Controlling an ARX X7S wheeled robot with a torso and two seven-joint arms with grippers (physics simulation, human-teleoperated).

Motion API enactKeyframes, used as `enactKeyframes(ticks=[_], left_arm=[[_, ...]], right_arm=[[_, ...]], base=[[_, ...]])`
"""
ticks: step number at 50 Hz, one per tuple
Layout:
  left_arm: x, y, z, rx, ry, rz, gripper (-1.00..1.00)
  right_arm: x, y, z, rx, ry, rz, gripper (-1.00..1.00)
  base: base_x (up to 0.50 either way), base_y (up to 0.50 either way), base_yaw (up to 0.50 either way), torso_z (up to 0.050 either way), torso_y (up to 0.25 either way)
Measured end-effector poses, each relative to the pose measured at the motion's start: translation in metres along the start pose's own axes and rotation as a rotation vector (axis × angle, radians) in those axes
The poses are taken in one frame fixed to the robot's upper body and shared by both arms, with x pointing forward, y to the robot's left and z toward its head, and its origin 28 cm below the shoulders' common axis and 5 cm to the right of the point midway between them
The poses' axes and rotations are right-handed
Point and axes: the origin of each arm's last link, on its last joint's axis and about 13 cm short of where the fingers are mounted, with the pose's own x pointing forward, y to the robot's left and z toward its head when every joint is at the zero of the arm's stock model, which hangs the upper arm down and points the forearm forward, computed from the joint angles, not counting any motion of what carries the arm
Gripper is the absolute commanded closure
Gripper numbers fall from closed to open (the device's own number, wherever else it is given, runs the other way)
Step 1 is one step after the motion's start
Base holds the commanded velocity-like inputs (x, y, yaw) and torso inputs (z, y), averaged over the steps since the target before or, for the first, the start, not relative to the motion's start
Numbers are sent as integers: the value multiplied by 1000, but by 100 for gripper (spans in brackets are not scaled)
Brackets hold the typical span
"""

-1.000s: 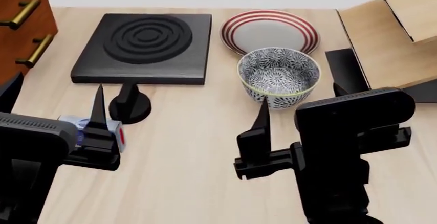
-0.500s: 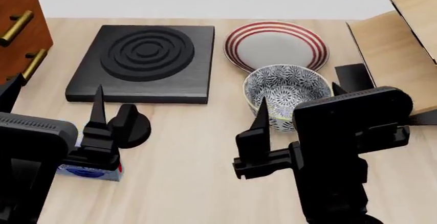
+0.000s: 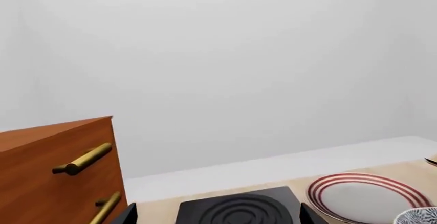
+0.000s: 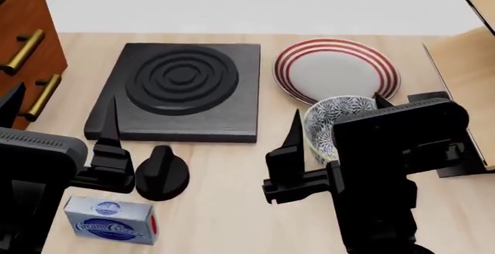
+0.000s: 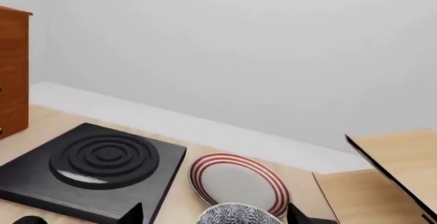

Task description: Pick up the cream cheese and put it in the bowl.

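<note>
**A:** What are we looking at, biggest thing first?

**B:** We've got the pale wooden table point(image 4: 224, 207) under everything. On it, the black square stove block point(image 4: 179, 91) with the raised rings is our landmark. Left of the block stands the brown cabinet point(image 4: 23, 39) with brass handles. Right of the block, just beside it, lies the red-striped plate point(image 4: 334, 68). The bowl point(image 4: 328, 120) sits on the near side of that plate, so right of the block and nearer to us, and the right arm hides part of it. A black knob thing point(image 4: 161, 173) stands just off the block's near edge.

**A:** And the cream cheese?

**B:** The cream cheese point(image 4: 112, 220) lies flat on the table, off the block's near-left corner, past the knob and closer to us. Logo up, red end facing right. Nothing is touching it and it's well apart from the bowl.

**A:** Grippers?

**B:** The left gripper point(image 4: 58, 112) hangs above the table near the block's left near corner, fingers spread wide, nothing between them. Both tips barely poke into the left wrist view. The right gripper point(image 4: 339, 115) hovers to the right of the block, over the bowl, also spread apart and empty. We see its tips at the edge of the right wrist view with the bowl's rim between them.
</note>
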Motion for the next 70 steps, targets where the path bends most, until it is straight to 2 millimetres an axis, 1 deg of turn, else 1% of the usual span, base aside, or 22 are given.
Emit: enactKeyframes(ticks=[40,54,70], left_arm=[[1,0,-2,0,5,-2,-100],[1,0,-3,0,7,-2,-100],[0,1,-3,1,10,-3,-100]], right_arm=[[2,0,0,1,-2,4,-100],[3,0,-1,4,0,5,-100],[2,0,-1,18,10,22,-100]], base=[[275,0,0,0,1],[162,0,0,0,0],[0,0,0,0,0]])
